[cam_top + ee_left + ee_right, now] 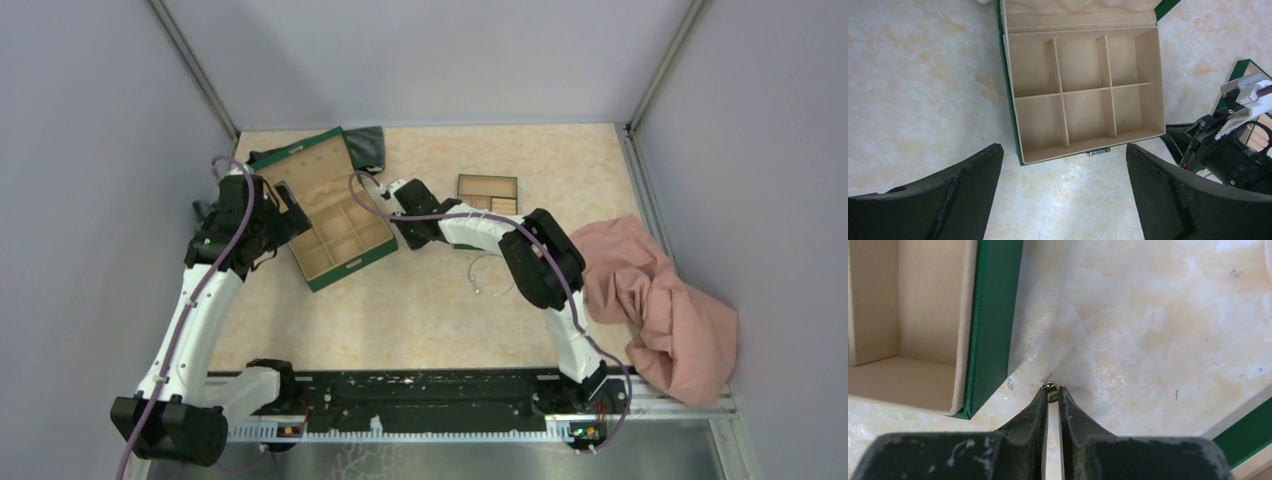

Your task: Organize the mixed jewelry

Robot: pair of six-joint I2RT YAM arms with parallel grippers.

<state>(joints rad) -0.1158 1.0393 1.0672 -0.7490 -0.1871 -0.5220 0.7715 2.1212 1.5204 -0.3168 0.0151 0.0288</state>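
Note:
My right gripper is shut on a tiny gold-coloured piece, held at its fingertips just above the marble table, beside the green box's outer wall. In the top view the right gripper is at the box's right side. The green box lies open, and the compartments that show hold nothing. My left gripper is open and empty, hovering above the table by the box's front edge; it shows at the box's left in the top view. The silvery wire hoop lies on the table under the right arm.
A tan wooden compartment tray sits behind the right arm. A pink cloth is heaped at the right edge. A dark cloth lies behind the box. The right arm shows at the right of the left wrist view.

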